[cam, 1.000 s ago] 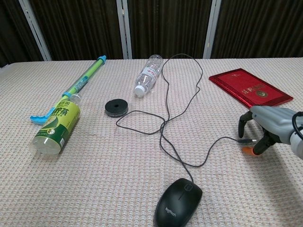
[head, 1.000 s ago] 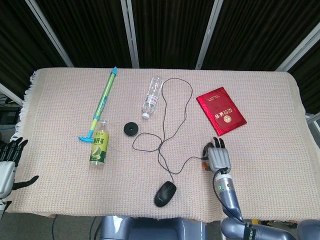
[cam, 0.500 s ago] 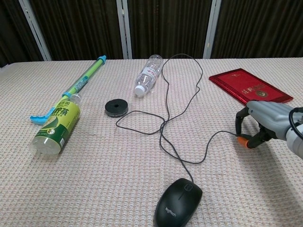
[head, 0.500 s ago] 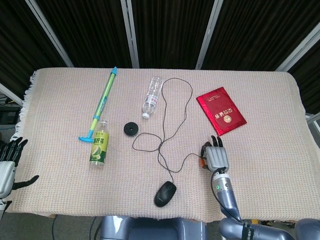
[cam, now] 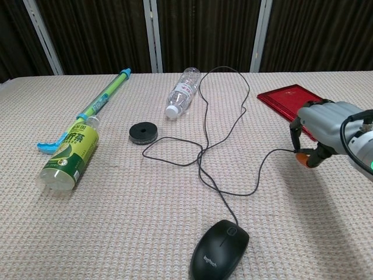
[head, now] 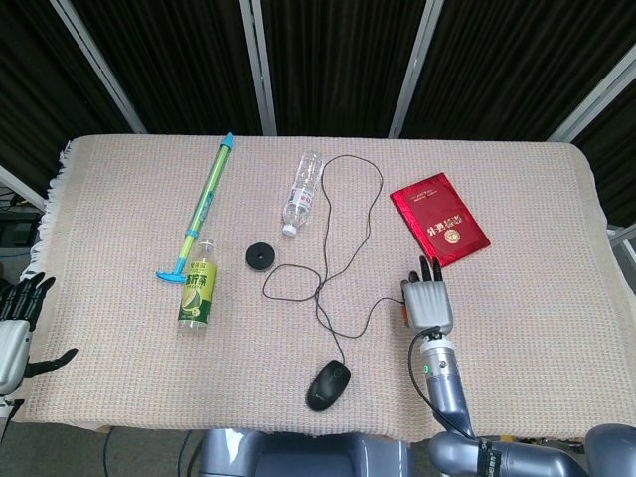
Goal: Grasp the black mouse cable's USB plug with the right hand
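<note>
The tabletop (head: 527,328) carries the red booklet (head: 438,220), with the right hand (cam: 322,129) lifted just in front of it, its fingers (cam: 296,129) curled around the USB plug (cam: 302,158) of the black mouse cable (cam: 233,140). The left hand (head: 18,323) hangs off the near left edge, fingers spread, holding nothing.

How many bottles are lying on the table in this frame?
2. The green-labelled bottle lies near the table's left side, just below the blue-green tube. The clear water bottle lies toward the far edge, beside the mouse cable. None looks hidden.
</note>
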`<state>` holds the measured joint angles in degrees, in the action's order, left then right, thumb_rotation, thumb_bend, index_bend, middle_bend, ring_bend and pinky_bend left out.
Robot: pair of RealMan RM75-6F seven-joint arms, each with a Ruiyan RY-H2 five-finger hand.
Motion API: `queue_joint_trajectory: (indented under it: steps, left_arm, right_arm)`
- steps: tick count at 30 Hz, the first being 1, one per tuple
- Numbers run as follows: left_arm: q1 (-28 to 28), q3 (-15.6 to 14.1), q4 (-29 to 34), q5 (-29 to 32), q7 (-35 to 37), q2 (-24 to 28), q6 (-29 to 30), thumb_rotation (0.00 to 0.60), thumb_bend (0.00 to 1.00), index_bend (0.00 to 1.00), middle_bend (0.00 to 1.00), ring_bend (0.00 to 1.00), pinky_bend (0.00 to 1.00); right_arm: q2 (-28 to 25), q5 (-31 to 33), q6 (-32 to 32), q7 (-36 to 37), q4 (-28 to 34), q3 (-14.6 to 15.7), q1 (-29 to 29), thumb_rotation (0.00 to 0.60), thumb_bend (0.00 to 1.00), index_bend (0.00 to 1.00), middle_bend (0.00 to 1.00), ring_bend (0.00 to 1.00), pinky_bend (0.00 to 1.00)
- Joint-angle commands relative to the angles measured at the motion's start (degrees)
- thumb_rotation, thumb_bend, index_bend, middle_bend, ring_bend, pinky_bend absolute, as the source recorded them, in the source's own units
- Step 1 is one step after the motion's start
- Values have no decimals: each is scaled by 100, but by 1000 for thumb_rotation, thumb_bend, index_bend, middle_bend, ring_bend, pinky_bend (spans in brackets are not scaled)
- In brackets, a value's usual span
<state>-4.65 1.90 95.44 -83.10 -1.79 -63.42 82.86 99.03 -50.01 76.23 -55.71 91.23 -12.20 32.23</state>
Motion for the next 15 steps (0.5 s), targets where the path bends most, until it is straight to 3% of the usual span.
queue_joint_trajectory:
  steps: [1,8,15]
  left_arm:
    - [2,1,2,2,16,6,2,600,58,11,0,0,0]
    - [-2,-12,51,40,59,26,-59,600,57,11,0,0,0]
    - [-5,-7,68,54,14,21,-59,600,58,12,0,0,0]
  right_arm:
    - [-9,148,195,-66,301,-127,63,600,439,605,314,38,0]
    - [-42,3,631,-544,383,26,80,600,447,593,316,32,0]
    - [-8,310,760,-473,885,-170,27,600,440,593,314,27,0]
